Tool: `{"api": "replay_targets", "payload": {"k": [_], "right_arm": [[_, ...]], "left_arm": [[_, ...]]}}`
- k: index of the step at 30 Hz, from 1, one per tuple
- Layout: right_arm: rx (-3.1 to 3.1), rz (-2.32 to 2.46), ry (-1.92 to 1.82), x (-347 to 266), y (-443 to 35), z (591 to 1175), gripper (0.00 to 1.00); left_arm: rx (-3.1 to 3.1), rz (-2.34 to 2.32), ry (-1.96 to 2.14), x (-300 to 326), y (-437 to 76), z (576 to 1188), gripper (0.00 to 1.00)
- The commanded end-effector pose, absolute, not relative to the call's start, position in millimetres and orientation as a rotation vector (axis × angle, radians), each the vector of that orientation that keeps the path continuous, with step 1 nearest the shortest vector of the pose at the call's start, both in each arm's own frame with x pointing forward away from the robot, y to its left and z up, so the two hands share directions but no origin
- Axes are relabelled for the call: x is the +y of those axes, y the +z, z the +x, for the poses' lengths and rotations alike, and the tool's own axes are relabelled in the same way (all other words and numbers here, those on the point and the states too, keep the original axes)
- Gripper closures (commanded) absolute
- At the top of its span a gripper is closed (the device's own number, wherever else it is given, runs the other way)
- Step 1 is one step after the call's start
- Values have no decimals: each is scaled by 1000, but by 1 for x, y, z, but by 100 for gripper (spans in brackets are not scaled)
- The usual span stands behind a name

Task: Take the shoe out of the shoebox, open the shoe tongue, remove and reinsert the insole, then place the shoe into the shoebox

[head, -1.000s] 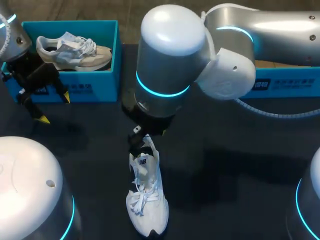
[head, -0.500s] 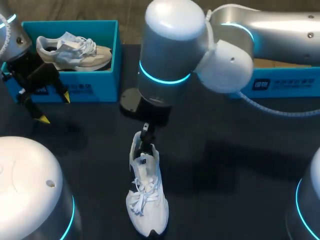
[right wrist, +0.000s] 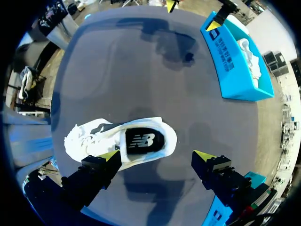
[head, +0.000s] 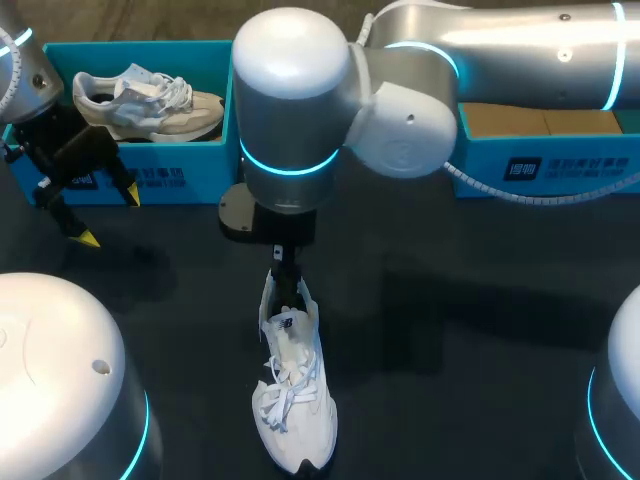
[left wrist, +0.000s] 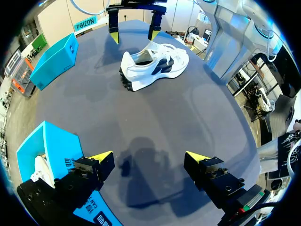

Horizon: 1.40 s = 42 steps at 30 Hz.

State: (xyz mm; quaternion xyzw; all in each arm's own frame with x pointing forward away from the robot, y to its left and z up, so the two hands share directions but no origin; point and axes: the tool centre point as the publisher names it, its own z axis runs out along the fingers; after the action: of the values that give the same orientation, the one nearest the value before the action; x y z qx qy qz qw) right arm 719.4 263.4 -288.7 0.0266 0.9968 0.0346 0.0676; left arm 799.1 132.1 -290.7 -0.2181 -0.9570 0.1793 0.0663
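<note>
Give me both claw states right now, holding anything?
Left claw: open, empty, beside the blue shoebox.
Right claw: open, empty, above the white shoe at its heel.

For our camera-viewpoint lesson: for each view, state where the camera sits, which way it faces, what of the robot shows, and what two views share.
Head view: fixed above and behind, looking down on the table; left gripper by the shoebox, right arm above the shoe.
Left wrist view: on the left wrist, facing across the table toward the shoe; the left gripper shows, open.
Right wrist view: on the right wrist, facing down onto the shoe; the right gripper shows, open.
Shared: both wrist views show the shoe.
</note>
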Motion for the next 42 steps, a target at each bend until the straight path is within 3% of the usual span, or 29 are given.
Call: {"api": "replay_targets", "payload": {"k": [1, 42], "right_arm": [[3018, 51, 110, 268, -303, 730, 0], [3053, -94, 127, 278, -386, 772, 0]], "left_arm": [[-2887, -657, 535, 132, -291, 799, 0], [-2887, -657, 535, 132, -291, 799, 0]]}}
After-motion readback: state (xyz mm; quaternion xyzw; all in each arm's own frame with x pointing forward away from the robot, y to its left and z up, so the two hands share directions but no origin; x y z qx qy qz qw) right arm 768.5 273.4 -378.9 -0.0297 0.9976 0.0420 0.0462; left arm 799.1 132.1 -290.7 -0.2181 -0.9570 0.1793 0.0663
